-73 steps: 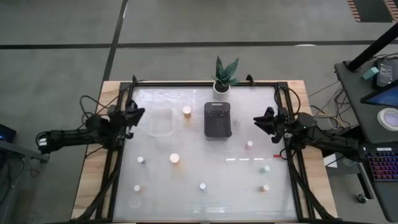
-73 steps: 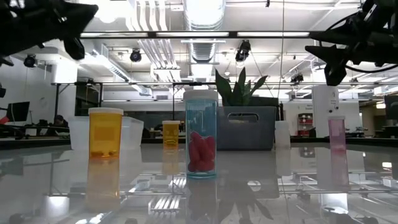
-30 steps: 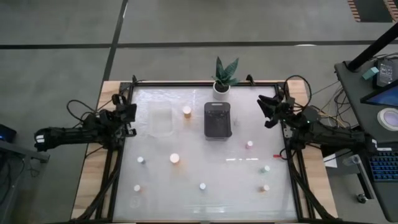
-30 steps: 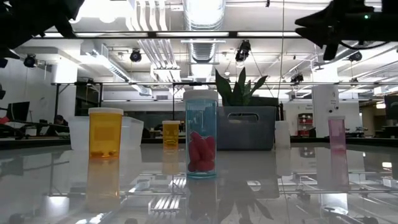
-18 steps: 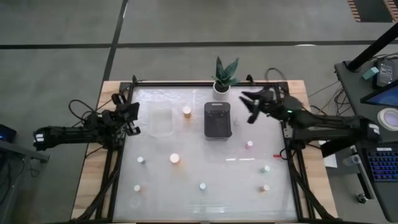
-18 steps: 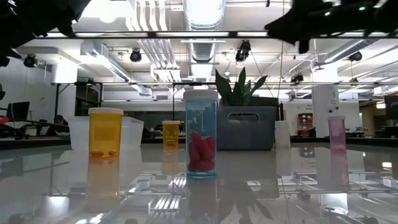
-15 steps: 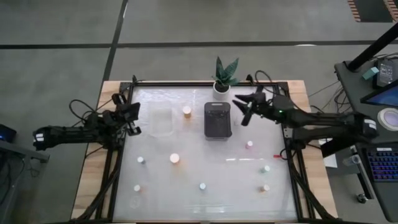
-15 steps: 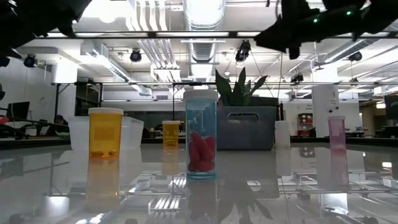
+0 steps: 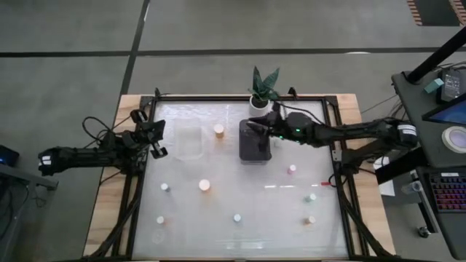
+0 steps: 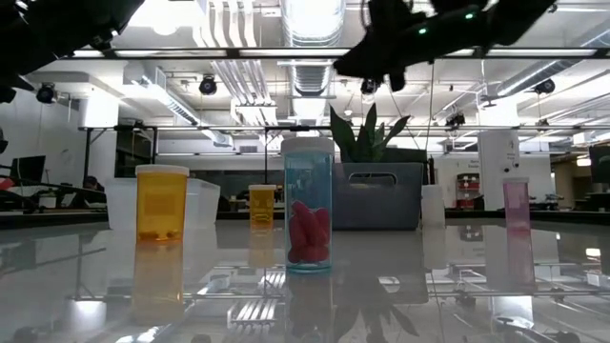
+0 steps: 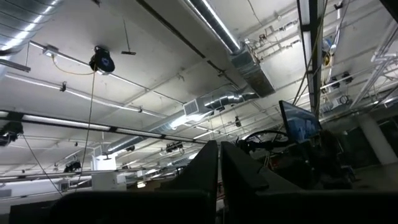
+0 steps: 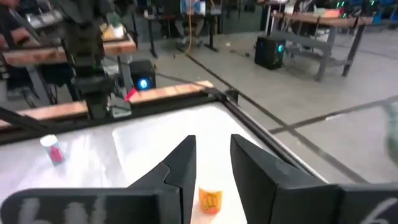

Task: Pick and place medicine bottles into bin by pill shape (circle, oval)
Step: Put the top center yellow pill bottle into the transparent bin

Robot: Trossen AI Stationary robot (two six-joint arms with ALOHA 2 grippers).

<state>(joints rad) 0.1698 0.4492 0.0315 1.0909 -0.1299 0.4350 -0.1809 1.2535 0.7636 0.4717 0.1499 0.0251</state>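
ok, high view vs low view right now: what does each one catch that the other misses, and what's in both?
High view only: the whole table, the left gripper parked at the table's left edge, the right gripper reaching over the dark bin, and the outer small bottles along the near edge.

Low view only: bottle contents, such as pink pills in the blue-tinted bottle, plus the room behind.

Both: the potted plant, the dark bin, the clear bin and the orange bottles.

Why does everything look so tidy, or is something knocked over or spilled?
Nothing stands out. The little bottles all stand upright, spread apart on the table, none tipped or spilled. The dark bin, clear bin and plant sit straight too.
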